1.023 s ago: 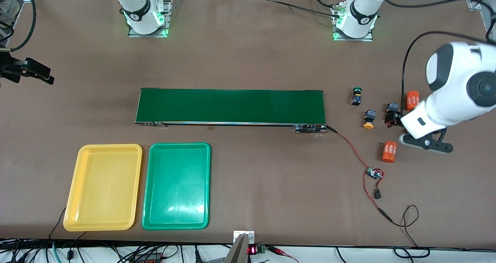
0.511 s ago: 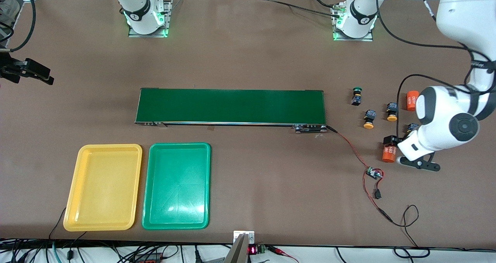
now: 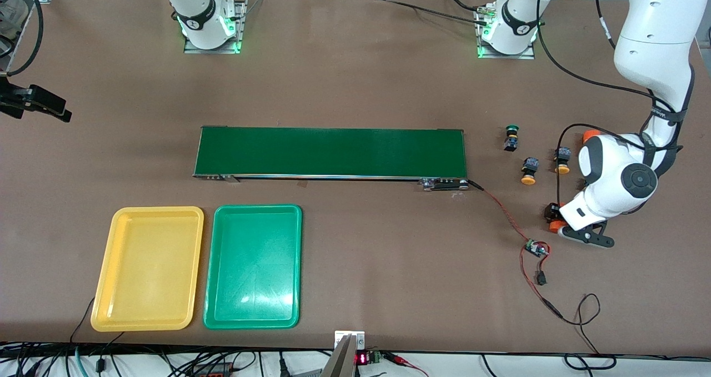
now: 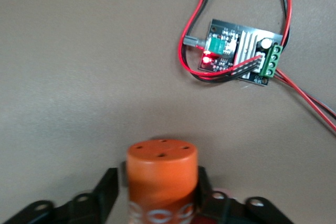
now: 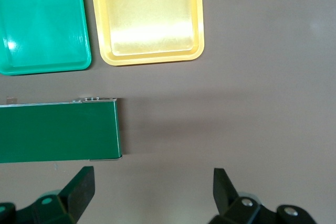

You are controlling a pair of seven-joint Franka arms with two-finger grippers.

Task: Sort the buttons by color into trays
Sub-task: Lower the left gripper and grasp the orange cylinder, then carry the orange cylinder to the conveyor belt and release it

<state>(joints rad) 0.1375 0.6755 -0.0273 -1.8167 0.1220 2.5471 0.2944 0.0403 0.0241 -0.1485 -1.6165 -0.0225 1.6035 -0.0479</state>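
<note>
A green-capped button (image 3: 511,135) and two yellow-capped buttons (image 3: 529,171) (image 3: 562,161) lie off the belt's end toward the left arm's end of the table. The fourth button is hidden. My left gripper (image 3: 554,219) is down at the table, nearer the front camera than the buttons. Its fingers (image 4: 107,184) are closing around an orange cylinder (image 4: 161,169), not a button. The yellow tray (image 3: 147,212) and green tray (image 3: 253,209) lie side by side, empty; they also show in the right wrist view (image 5: 152,59) (image 5: 47,69). My right gripper (image 3: 64,112) (image 5: 153,182) is open and empty, waiting.
The dark-green conveyor belt (image 3: 333,152) (image 5: 58,132) crosses the table's middle. A small control board (image 3: 536,249) (image 4: 239,56) with red and black wires lies just nearer the camera than my left gripper. A second orange cylinder (image 3: 589,135) peeks out by the left arm.
My left arm has swung from over the yellow-capped buttons toward the front camera and come down onto the orange cylinder. The right arm has hardly moved.
</note>
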